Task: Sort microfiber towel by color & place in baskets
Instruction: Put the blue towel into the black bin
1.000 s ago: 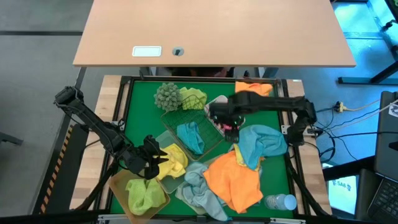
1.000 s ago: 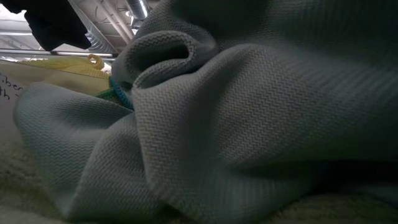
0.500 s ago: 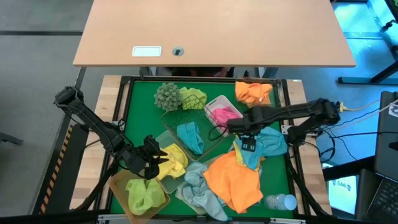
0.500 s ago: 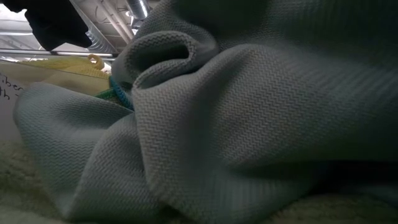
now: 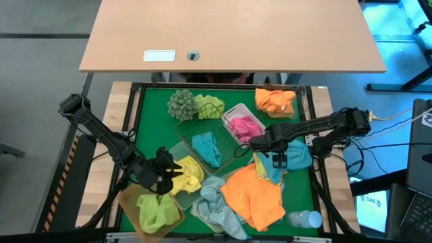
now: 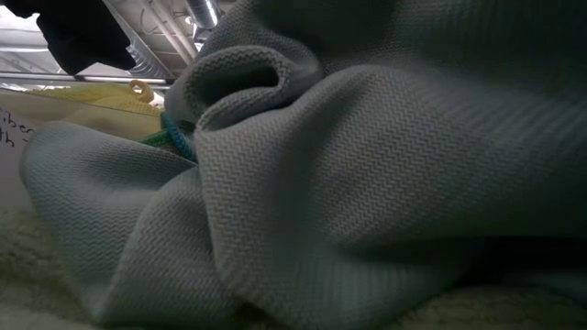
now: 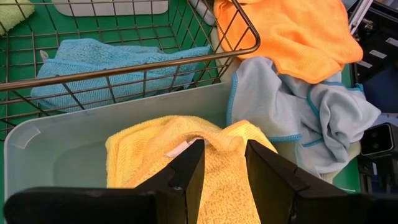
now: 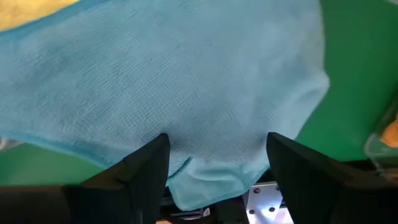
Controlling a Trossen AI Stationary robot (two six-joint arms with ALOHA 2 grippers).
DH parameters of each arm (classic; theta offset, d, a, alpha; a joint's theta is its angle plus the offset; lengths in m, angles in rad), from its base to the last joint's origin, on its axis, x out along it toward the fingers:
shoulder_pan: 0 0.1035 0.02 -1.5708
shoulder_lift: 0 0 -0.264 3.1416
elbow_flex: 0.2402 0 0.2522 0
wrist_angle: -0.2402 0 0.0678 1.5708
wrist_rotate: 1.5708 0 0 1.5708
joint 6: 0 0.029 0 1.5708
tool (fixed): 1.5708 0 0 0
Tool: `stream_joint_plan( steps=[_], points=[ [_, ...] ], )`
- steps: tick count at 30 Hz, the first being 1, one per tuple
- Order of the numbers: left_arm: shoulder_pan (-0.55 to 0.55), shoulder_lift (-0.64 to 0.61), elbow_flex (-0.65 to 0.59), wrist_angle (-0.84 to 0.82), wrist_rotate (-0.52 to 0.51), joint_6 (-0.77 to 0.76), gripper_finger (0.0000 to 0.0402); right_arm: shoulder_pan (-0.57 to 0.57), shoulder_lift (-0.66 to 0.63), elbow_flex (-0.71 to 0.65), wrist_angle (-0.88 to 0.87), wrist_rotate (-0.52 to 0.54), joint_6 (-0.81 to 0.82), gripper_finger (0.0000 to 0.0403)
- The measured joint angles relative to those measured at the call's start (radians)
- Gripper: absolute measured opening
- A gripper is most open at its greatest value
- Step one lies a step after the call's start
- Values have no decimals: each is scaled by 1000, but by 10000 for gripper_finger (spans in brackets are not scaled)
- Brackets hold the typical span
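My left gripper is over the frosted clear basket at the near left, part open above a yellow towel that lies inside it. My right gripper stands open, pointing down, just over a light blue towel spread on the green mat at the right. In the right wrist view its fingers straddle that towel; whether they touch it, I cannot tell. The green wire basket holds another light blue towel. My left gripper holds nothing between its two fingers. The fingers slant down from the table's left side. The yellow towel lies bunched on the frosted basket's floor.
A white basket with a pink towel, an amber basket with an orange towel and a near-left amber basket with a lime green towel. Loose orange and pale blue towels, a bobbly ball, a bottle. Pale cloth fills the low view.
My right gripper has gone from above the white basket toward the table's right and near edges and down, tipping steeper, until it stands just over the light blue towel. It has stayed open.
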Motion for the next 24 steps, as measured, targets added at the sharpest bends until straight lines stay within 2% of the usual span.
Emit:
stream_joint_plan(
  steps=[9, 13, 18, 24],
  points=[
    [0, 0, 0, 0, 0, -2, 112, 0, 0, 0, 59, -17, -11, 265],
    [0, 0, 0, 0, 0, -2, 112, 0, 0, -5, 61, -18, -11, 243],
    [0, 0, 0, 0, 0, -2, 112, 0, 0, -50, 71, -77, -11, 170],
    [0, 0, 0, 0, 0, 1, 112, 0, 1, -98, 148, -139, -11, 52]
  ],
)
